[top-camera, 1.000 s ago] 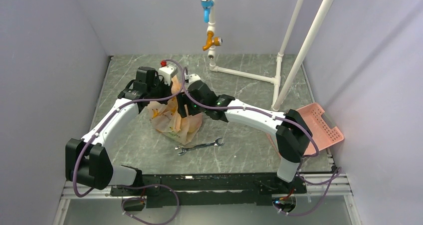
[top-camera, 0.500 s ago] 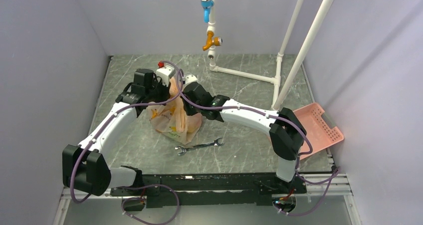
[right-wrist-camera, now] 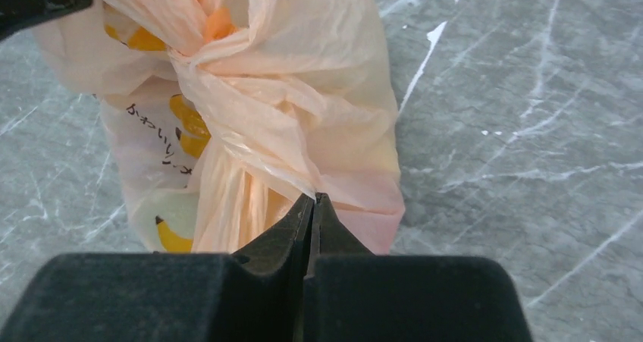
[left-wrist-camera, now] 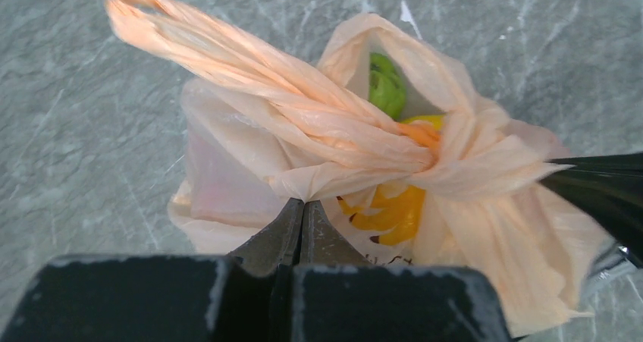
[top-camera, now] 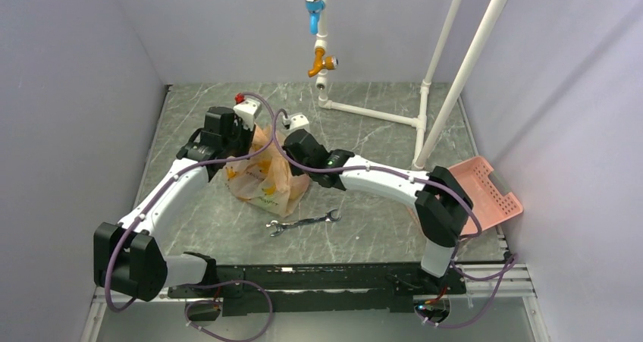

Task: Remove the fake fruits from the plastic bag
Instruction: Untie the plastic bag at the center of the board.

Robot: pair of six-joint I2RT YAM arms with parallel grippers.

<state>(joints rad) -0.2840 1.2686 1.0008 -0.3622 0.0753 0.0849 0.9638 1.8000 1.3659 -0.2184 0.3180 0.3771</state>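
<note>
1. Peach-orange film of the plastic bag point(top-camera: 265, 181) is pinched from two sides. The left gripper point(left-wrist-camera: 302, 204) has its jaws closed flat on a fold just under the knot point(left-wrist-camera: 425, 139). The right gripper point(right-wrist-camera: 315, 198) has its jaws closed on a twisted pleat on the opposite flank.
2. It stands on the worktop point(top-camera: 364, 130), left of centre and between the two grippers, with a wrench point(top-camera: 303, 223) near its front side.
3. The step in hand looks like opening the mouth. Draw the two pinches apart evenly and slowly, since a jerk could tear the thin film or tighten the knot. Keep the base resting on the worktop so nothing spills.
4. The fake fruits point(left-wrist-camera: 387, 88) are inside. A green one and a yellow one show through a gap at the top.
5. Its long axis is roughly upright, mouth and knot uppermost. The free handle loop point(left-wrist-camera: 174, 23) trails away from the left gripper.
</note>
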